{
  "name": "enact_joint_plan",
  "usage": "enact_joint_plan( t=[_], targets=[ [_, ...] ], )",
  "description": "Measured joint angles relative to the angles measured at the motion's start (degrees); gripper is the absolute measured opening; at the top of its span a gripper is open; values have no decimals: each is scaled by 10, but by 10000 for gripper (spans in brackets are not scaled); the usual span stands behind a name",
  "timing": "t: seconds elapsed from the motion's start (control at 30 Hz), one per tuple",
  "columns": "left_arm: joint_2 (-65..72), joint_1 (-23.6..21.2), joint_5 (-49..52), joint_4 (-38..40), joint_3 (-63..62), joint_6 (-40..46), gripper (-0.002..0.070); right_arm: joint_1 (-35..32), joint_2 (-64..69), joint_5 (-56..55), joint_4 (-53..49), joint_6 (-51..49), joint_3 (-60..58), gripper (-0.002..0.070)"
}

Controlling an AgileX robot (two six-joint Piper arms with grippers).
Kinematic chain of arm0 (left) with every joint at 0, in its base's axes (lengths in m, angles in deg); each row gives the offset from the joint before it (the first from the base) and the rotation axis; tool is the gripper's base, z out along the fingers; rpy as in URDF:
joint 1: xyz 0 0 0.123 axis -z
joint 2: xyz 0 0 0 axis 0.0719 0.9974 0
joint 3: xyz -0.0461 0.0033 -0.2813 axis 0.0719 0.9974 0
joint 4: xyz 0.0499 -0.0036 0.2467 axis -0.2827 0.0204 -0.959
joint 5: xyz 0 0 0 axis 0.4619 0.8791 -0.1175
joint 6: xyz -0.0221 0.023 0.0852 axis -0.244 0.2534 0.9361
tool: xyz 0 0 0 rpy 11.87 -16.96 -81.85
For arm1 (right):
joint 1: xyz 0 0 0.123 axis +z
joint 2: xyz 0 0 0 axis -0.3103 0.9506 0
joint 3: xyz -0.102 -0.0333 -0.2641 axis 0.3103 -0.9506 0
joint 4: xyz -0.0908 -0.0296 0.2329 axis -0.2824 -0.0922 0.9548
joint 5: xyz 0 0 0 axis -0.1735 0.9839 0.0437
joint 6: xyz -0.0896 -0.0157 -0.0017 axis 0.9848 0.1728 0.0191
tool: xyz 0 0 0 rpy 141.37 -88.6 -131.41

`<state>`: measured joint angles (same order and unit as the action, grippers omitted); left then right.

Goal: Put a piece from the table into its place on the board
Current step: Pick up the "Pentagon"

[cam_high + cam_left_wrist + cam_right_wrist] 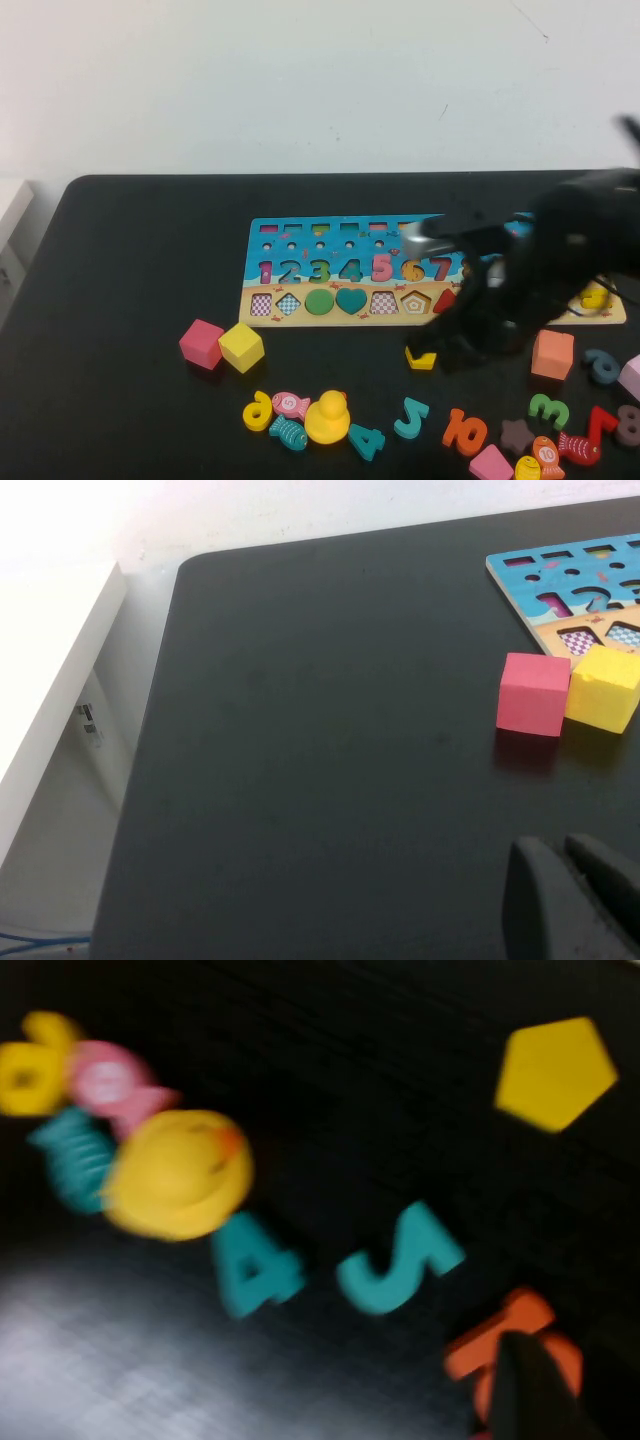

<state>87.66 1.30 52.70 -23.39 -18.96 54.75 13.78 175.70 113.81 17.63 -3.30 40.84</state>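
Observation:
The piece, a flat yellow pentagon [420,358], lies on the black table [120,260] just in front of the board [340,270]; in the right wrist view the pentagon [555,1072] lies free, with nothing touching it. The board's pentagon slot [415,301] is empty. My right gripper [462,345] is a blurred dark mass well above the table, not yet at the piece, and its arm covers the board's right end. My left gripper [565,885] hangs shut and empty over bare table at the left, out of the high view.
A pink cube [201,344] and a yellow cube [241,347] sit left of the board. Along the front edge lie a yellow duck [326,417], a teal 4 [366,440], a teal 5 [411,418], an orange 10 [465,432] and fish pieces. An orange cube [553,354] sits at the right.

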Motion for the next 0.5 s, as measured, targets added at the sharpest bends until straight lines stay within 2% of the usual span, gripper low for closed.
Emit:
enact_joint_plan(
  t=[0.1, 0.23, 0.33, 0.5],
  targets=[
    [0, 0, 0, 0, 0, 1, -2, 18, 54, 41, -76, -69, 60, 247],
    [0, 0, 0, 0, 0, 2, -2, 22, 103, 59, -103, -118, 114, 383],
    [0, 0, 0, 0, 0, 2, -1, 22, 125, 58, -108, -150, 129, 414],
    [0, 0, 0, 0, 0, 4, -1, 22, 153, 17, -117, -187, 130, 426]
  ],
)
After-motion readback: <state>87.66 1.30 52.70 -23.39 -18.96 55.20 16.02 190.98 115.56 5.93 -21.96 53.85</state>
